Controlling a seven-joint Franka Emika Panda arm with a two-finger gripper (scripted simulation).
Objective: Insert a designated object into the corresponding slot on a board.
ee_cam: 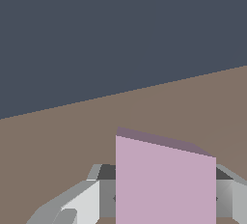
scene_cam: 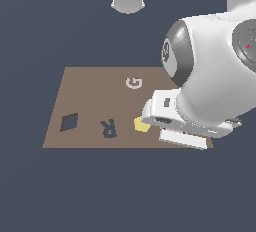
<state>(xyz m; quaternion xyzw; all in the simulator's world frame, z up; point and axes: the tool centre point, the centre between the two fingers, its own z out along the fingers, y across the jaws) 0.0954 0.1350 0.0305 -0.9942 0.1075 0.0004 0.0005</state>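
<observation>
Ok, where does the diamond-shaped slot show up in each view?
Exterior view: the slot is a dark cut-out near the board's edge at the exterior view's left, with the dark blue R next to it.
Wrist view: the slot is not in it.
Shared landmark: the brown board, which shows in both views.

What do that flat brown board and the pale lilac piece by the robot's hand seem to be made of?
It is a simulator render, so only looks count. The flat brown rectangular board reads as matte wood or fibreboard: even brown, no shine or grain. The pale lilac tile between the gripper's fingers looks like matte plastic: uniform colour, crisp edges, a darker top face.
</observation>
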